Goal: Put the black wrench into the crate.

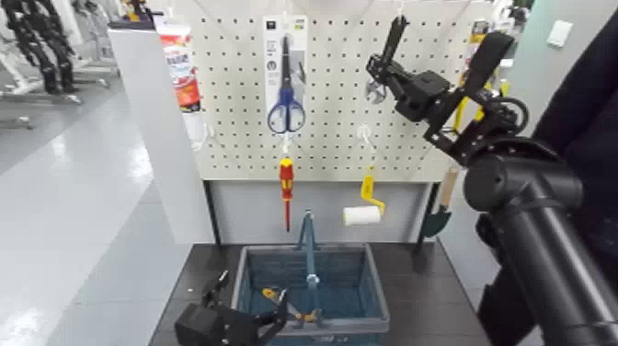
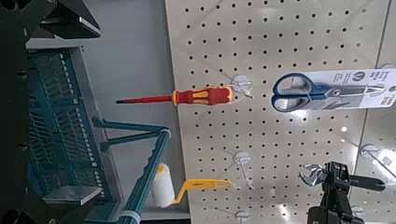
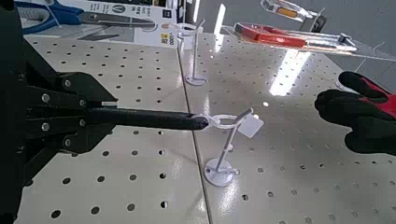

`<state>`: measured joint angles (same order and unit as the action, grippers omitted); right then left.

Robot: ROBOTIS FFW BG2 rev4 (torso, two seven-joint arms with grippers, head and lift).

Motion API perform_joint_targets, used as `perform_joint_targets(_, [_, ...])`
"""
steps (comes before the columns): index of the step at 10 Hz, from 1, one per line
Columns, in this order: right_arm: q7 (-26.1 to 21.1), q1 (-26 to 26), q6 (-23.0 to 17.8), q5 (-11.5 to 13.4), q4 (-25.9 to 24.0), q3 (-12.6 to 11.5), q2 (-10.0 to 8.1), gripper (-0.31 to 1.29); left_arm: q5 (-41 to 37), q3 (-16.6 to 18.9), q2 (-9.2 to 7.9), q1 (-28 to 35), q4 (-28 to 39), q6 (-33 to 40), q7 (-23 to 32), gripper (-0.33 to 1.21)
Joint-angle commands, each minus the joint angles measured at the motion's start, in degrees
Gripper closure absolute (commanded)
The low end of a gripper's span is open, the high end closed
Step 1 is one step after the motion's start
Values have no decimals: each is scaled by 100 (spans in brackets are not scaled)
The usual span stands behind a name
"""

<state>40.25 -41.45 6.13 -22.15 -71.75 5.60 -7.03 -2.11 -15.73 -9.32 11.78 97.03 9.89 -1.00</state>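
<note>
The black wrench (image 1: pixel 394 35) hangs on the pegboard (image 1: pixel 331 110) at the upper right, its handle pointing up and its silvery head (image 1: pixel 374 89) below. My right gripper (image 1: pixel 383 66) is shut on the wrench. In the right wrist view the black handle (image 3: pixel 149 118) runs out from between the fingers (image 3: pixel 89 93) to a white hook (image 3: pixel 224 121). The crate (image 1: pixel 372 281), blue-grey with an arched blue handle, stands on the dark table below the board. My left gripper (image 1: pixel 246 308) rests low beside the crate's front left corner, its fingers apart and holding nothing.
Blue-handled scissors (image 1: pixel 286 110), a red-and-yellow screwdriver (image 1: pixel 287 179) and a yellow-handled paint roller (image 1: pixel 365 207) also hang on the pegboard. A small yellow item (image 1: pixel 268 294) lies inside the crate. A white panel (image 1: pixel 161 138) stands left of the board.
</note>
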Motion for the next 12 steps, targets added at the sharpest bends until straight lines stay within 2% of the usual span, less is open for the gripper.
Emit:
perform_joint_targets(1, [0,-12,-42,27,-50,-6,0,124,0,-1,0,0,0,-4,3,12])
perform_joint_targets(7, [9,216,37,167,-1139,-147,-9,124,-9,-9,-35,9,9,-22,-6,12])
perform_joint_targets(12, [-35,630,151,115,-1500,-191,132,124,-18,-1,-44,9,9,-31,-6,12])
